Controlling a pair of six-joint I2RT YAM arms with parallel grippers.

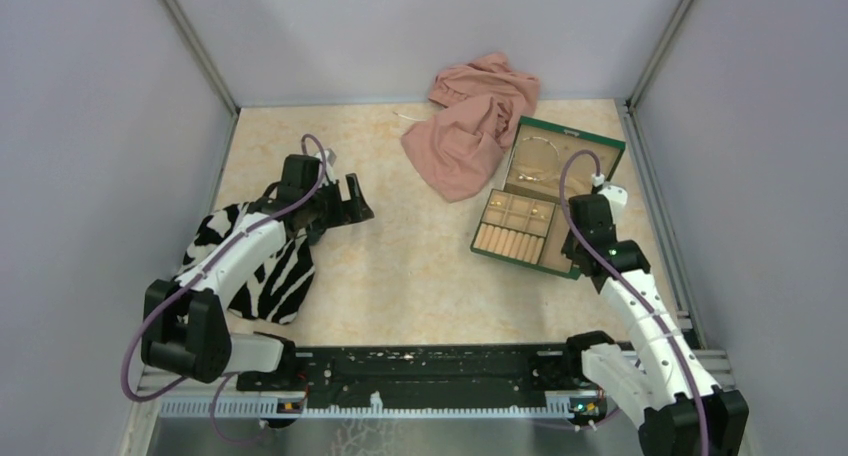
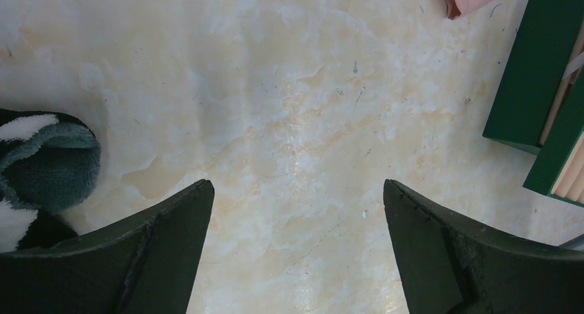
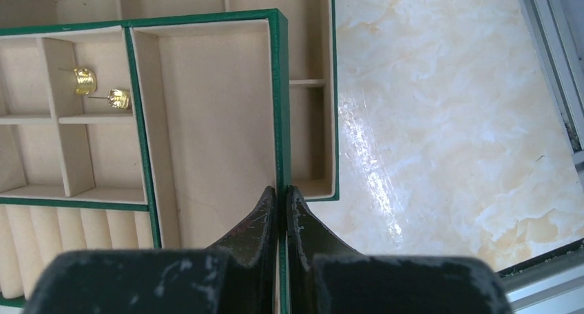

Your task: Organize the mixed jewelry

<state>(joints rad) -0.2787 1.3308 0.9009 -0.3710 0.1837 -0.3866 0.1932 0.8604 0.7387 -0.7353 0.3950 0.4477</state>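
A green jewelry box lies open at the right, with a thin silvery chain loop in its lid. A green-edged slotted tray sits over the box. Two small gold earrings lie in one of its small compartments. My right gripper is shut, pinching the tray's green right wall between its fingers. In the top view the right gripper is at the box's near right side. My left gripper is open and empty over bare table, left of the box; it also shows in the top view.
A pink cloth lies bunched at the back, touching the box's lid, with a thin chain-like line beside it. A zebra-striped cloth lies under my left arm. Walls close in the table's left, back and right sides.
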